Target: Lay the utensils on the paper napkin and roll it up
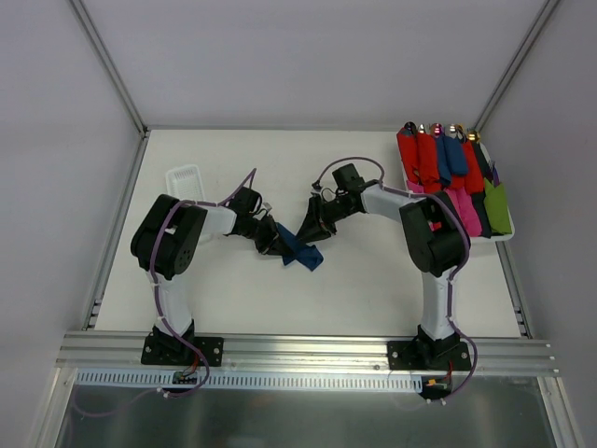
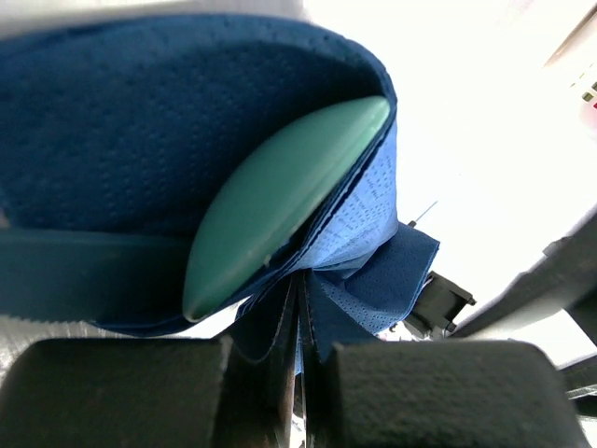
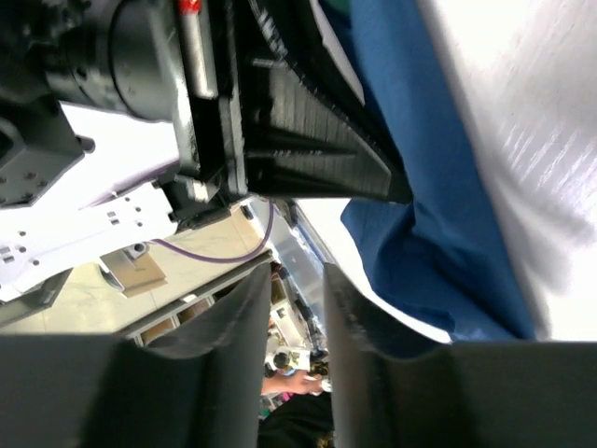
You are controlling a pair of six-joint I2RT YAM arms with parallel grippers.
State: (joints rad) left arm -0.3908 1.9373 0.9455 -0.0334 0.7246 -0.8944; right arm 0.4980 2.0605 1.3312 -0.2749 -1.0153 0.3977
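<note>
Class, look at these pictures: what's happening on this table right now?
Mid-table, the left gripper is shut on the gathered folds of the dark navy napkin, with a teal utensil tucked inside. The right gripper sits beside the napkin, jaws slightly apart, nothing between them. The napkin is not yet a neat roll. Finished coloured rolls lie in a tray at the right.

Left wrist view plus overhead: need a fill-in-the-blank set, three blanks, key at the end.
1. The left hand is shut on the paper napkin, which is dark ____.
2. A utensil of ____ colour lies inside the napkin's fold.
3. In the overhead view, the white tray of coloured rolls sits at the table's far ____ corner.
Missing words: blue; teal; right.
</note>
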